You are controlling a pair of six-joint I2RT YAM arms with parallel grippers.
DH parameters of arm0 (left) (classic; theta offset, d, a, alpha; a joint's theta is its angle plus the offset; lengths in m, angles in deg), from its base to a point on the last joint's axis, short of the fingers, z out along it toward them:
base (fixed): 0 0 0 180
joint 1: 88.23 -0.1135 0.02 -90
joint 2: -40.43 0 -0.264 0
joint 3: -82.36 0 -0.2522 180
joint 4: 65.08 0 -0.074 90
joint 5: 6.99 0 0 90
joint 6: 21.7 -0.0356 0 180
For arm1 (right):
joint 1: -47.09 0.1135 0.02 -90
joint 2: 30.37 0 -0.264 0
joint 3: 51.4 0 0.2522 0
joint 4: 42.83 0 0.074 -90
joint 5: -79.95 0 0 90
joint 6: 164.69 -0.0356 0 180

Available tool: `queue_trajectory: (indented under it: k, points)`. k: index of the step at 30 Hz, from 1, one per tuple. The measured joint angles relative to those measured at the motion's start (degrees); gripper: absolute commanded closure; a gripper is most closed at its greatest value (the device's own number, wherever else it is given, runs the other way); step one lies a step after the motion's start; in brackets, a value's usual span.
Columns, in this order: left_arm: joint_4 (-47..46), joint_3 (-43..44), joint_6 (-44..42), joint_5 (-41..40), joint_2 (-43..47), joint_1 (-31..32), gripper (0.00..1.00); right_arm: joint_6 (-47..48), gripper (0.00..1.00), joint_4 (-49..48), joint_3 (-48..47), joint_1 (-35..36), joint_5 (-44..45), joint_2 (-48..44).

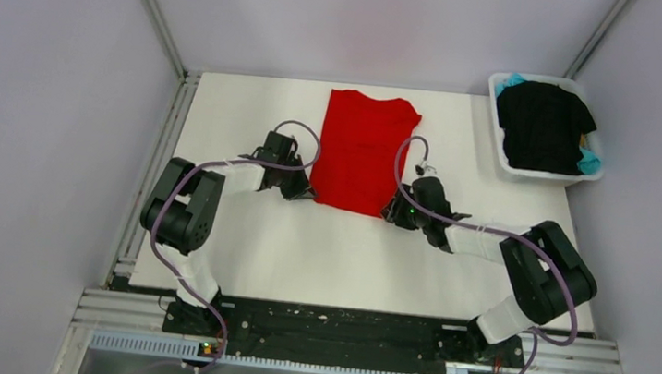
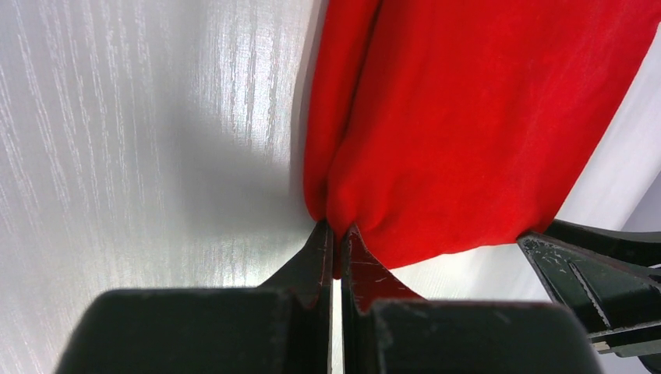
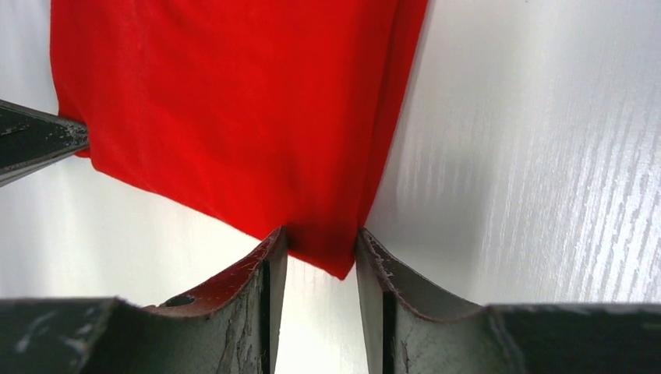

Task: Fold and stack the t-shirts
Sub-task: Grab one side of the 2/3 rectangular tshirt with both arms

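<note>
The red t-shirt (image 1: pixel 364 149) lies on the white table as a long folded strip, running away from the arms. My left gripper (image 1: pixel 306 192) is at its near left corner; in the left wrist view the jaws (image 2: pixel 337 234) are shut on a pinch of the red cloth (image 2: pixel 483 117). My right gripper (image 1: pixel 389 214) is at the near right corner. In the right wrist view it (image 3: pixel 321 241) stands open, with the red corner (image 3: pixel 234 101) lying between its fingers. A black t-shirt (image 1: pixel 543 124) and a teal one (image 1: pixel 590 161) lie in the tub.
The white plastic tub (image 1: pixel 551 176) stands at the table's back right corner. Grey walls close in the table on both sides and at the back. A metal rail (image 1: pixel 157 169) runs along the table's left edge.
</note>
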Motion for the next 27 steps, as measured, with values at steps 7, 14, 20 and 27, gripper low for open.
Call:
queue_trajectory:
  k: [7,14,20,27]
  points:
    - [-0.8,-0.7,0.6,-0.1,0.3,0.0,1.00,0.0,0.84,0.1,1.4,0.7,0.8,-1.2]
    - [-4.1,-3.5,1.6,-0.3,1.6,0.0,1.00,-0.2,1.00,-0.3,2.6,1.6,2.1,-1.5]
    - [-7.3,-10.6,4.0,-1.6,6.6,1.0,1.00,-0.5,1.00,0.4,6.4,3.2,2.0,-5.8]
    - [-7.0,-21.9,8.5,-7.6,18.6,7.6,1.00,-1.1,1.00,7.6,12.9,9.1,0.2,-16.8]
